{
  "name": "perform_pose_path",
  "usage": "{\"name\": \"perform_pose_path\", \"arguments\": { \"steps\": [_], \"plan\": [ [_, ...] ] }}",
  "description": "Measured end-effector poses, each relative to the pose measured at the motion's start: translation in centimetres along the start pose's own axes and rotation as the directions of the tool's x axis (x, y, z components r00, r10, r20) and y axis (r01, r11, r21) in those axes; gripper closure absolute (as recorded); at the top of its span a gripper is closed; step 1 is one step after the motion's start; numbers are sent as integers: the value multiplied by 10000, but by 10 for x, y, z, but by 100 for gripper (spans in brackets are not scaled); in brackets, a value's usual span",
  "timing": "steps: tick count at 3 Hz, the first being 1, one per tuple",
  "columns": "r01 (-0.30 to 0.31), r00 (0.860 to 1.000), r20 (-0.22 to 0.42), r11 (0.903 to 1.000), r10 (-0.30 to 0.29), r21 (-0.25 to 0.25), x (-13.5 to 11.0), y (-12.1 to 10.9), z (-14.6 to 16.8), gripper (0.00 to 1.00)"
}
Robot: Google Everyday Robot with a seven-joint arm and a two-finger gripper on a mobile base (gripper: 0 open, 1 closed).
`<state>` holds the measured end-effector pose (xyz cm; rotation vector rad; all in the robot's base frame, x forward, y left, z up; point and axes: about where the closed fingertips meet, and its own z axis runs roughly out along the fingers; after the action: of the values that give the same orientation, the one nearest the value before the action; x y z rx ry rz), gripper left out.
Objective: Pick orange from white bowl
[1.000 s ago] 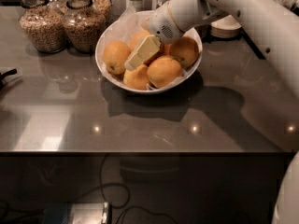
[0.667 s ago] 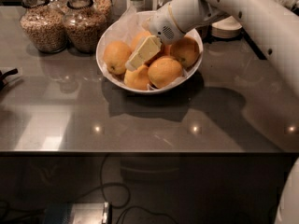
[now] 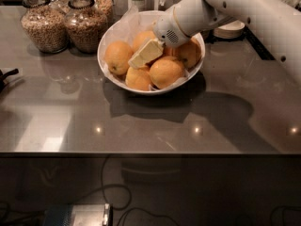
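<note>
Five oranges [image 3: 164, 72] in white bowl [image 3: 155, 91], pincer [image 3: 145, 54] over them; several jars [image 3: 83, 25].

Setting: a kitchen counter; dark polished countertop [image 3: 141, 121] reflecting overhead lights; glass jars [image 3: 44, 25] of grain at the rear; stacked white saucers [image 3: 230, 29]; white bowl [image 3: 106, 62] of oranges [image 3: 165, 72]; the gripper [image 3: 145, 54] sits over the bowl's centre.
</note>
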<state>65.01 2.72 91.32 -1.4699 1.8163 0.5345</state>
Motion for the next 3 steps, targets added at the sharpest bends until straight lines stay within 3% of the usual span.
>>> {"name": "perform_pose_path", "arguments": {
  "steps": [2,3],
  "plan": [
    [1,10000,-1,10000,-1,4,-6,-1,-5,87],
    [460,9986,-324,9932,-427,1067,-1,0,-22,100]
  ]
}}
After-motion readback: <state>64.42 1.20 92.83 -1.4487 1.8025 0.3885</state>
